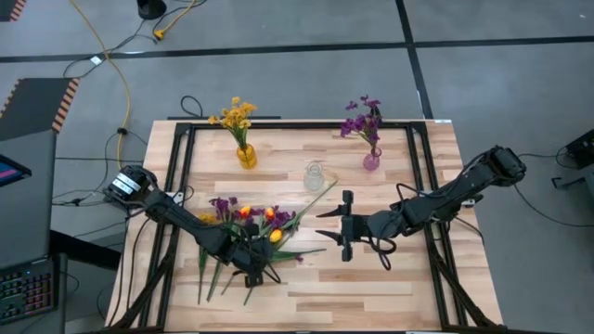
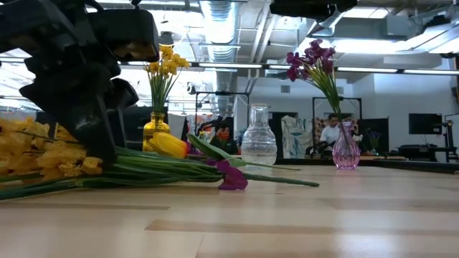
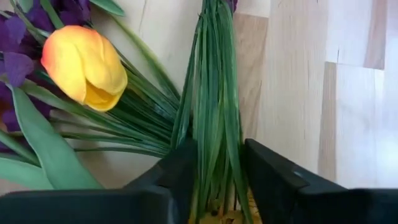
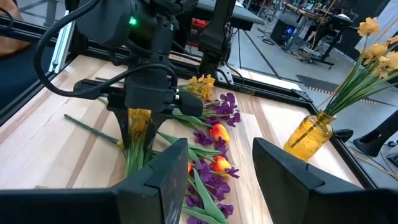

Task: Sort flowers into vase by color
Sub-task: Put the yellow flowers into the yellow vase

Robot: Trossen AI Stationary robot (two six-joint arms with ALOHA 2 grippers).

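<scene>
The left gripper (image 3: 214,180) stands low over the loose pile of flowers (image 1: 246,227) at about 7 o'clock on the table (image 1: 390,297). Its two dark, flat-faced fingers (image 3: 177,171) are drawn narrow around a bundle of thin green stems (image 3: 211,106), one finger on each side, pads pressed against the bundle. The stems are slender, ribbed and grass-like.

Just beside the bundle lies a smooth, egg-shaped orange-yellow tulip bud (image 3: 84,65), with broad green leaves and ruffled purple blooms (image 3: 18,37) around it. Fluffy yellow clusters (image 2: 43,154) lie at the pile's near edge in the low view.

The right gripper (image 1: 345,225) hovers near the table centre, at 3 o'clock from the pile, fingers partly open and empty.

Three glass vases stand along the far side:
- At 11 o'clock, an amber vase (image 1: 246,156) with yellow flowers.
- At 12 o'clock, a clear ribbed vase (image 1: 315,175).
- At 1 o'clock, a pink-tinted vase (image 1: 371,160) with purple flowers.

The table is pale jointed wood planks within a black metal frame (image 1: 181,139).
</scene>
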